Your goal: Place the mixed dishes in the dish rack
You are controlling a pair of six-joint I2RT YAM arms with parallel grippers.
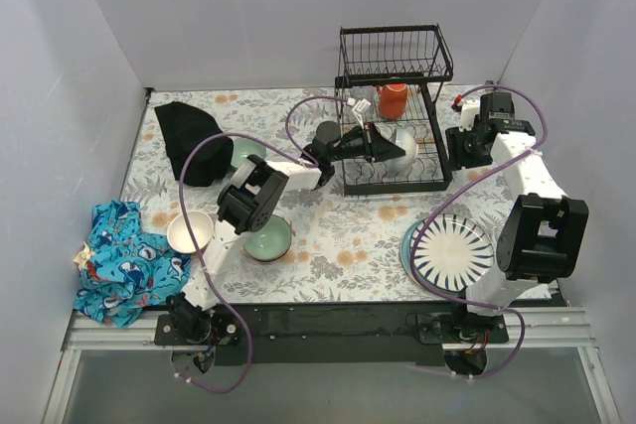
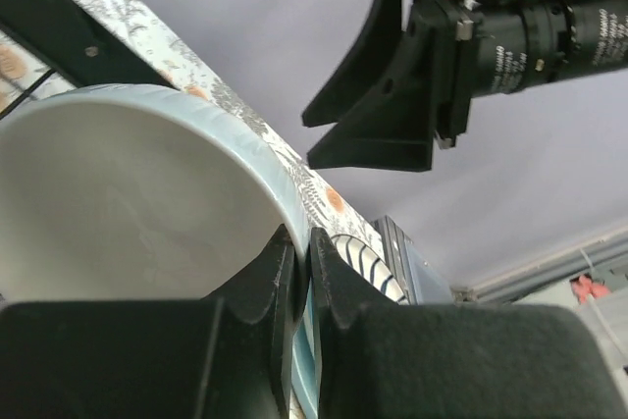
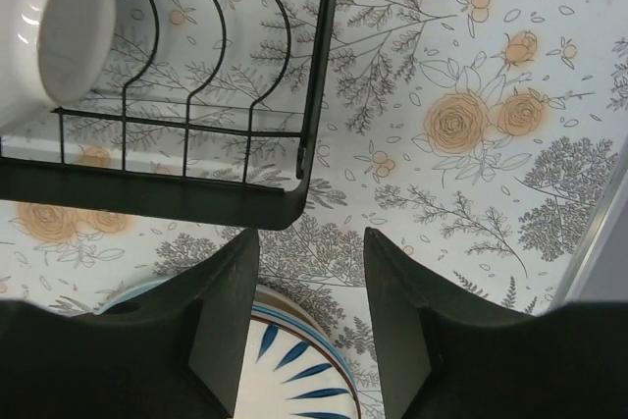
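While my left gripper (image 2: 302, 242) pinches the white bowl (image 2: 118, 193), I'd seat it gently in the far-edge dish rack (image 1: 390, 76); right gripper (image 3: 312, 242) gapes empty.

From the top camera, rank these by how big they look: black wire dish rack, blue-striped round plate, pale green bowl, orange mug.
Largest to smallest:
black wire dish rack
blue-striped round plate
pale green bowl, partly hidden by the left arm
orange mug
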